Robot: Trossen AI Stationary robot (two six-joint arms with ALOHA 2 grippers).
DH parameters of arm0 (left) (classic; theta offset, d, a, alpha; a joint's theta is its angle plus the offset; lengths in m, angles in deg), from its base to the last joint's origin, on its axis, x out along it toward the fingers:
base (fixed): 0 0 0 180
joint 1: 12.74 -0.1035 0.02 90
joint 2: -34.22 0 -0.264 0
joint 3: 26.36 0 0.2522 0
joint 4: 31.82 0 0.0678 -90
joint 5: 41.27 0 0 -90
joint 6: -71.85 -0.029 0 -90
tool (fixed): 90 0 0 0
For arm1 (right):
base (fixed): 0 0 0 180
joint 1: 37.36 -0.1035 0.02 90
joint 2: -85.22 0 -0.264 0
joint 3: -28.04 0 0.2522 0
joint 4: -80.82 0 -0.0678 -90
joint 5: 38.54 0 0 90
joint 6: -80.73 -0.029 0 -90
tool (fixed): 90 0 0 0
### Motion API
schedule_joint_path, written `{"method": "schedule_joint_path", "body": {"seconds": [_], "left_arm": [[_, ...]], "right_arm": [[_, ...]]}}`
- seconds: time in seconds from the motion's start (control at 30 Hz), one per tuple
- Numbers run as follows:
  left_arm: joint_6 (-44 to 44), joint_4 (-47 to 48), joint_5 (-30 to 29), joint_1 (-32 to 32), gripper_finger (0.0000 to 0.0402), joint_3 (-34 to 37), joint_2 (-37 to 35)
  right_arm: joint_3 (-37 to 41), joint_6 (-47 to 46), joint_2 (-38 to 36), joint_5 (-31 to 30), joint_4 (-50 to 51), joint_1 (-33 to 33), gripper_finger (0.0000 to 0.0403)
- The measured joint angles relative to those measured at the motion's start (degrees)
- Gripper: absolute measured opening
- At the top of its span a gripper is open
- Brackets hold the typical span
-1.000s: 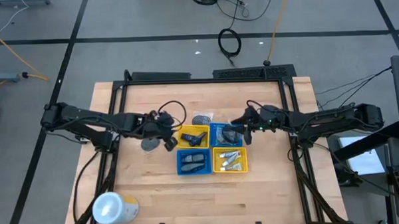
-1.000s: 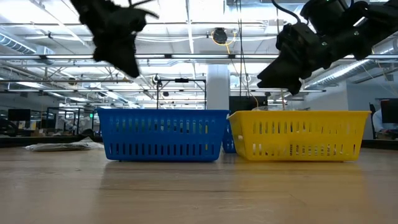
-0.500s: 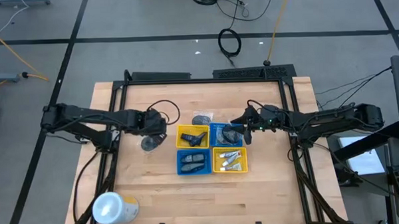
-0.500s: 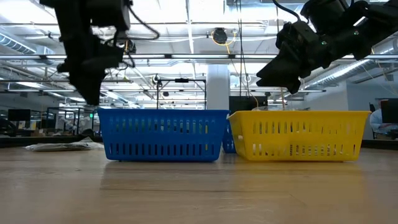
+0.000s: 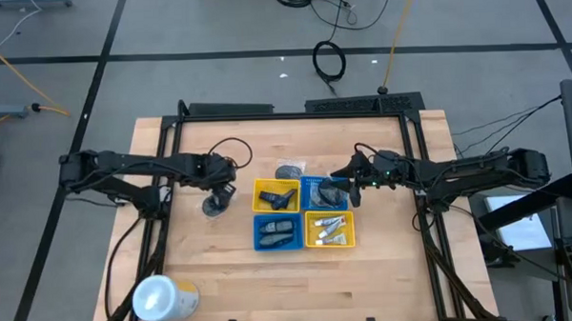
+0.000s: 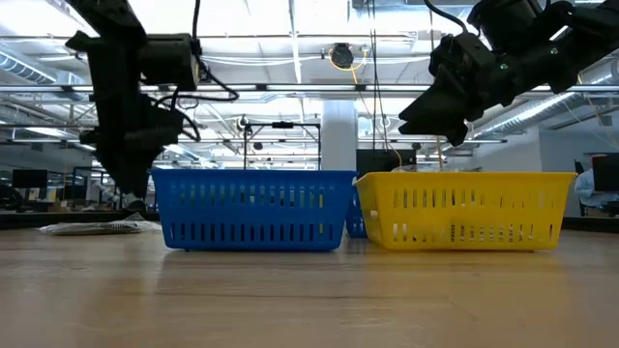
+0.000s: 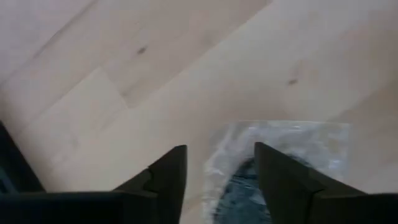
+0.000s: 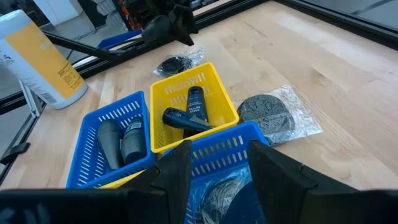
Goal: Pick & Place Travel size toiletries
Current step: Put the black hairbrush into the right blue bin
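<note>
Leftmost, a large yellow cylinder (image 5: 163,298) with a white top stands at the near corner of the pale wooden table (image 5: 385,271). Next, the left gripper (image 7: 217,167) points down over a dark grey round piece in a crinkly clear wrapper (image 7: 273,163) lying flat on the bare wood beside the trays; its jaws are apart, straddling the wrapper's edge. Four slotted plastic trays form a square: a yellow tray (image 8: 219,99) holding two small dark bottles (image 8: 186,112), and a blue tray (image 8: 135,106) with dark tube-shaped pieces (image 8: 121,142). Another wrapped grey round piece (image 8: 268,116) rests just behind them. The right gripper (image 8: 216,163) hovers over the far blue tray (image 8: 230,142), jaws apart.
</note>
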Motion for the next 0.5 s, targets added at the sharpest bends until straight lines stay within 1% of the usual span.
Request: {"method": "schedule_joint_path", "body": {"seconds": [0.1, 0.23, 0.3, 0.5], "left_arm": [[-0.84, -1.15, -0.03, -1.84, 0.021, 1.69, 0.0], [-3.35, -5.63, 0.83, -4.02, 0.0232, 4.92, 0.0], [-4.3, -7.29, 2.23, -5.09, 0.0238, 6.18, 0.0], [-7.47, -13.5, 6.59, -7.73, 0.0237, 8.87, 0.0]], "right_arm": [[0.0, 0.0, 0.0, 0.0, 0.0, 0.0, 0.0153], [0.0, 0.0, 0.0, 0.0, 0.0, 0.0, 0.0153], [0.0, -0.01, 0.0, 0.0, 0.0, 0.0, 0.0153], [0.0, -0.02, 0.0, 0.0, 0.0, 0.0, 0.0153]]}}
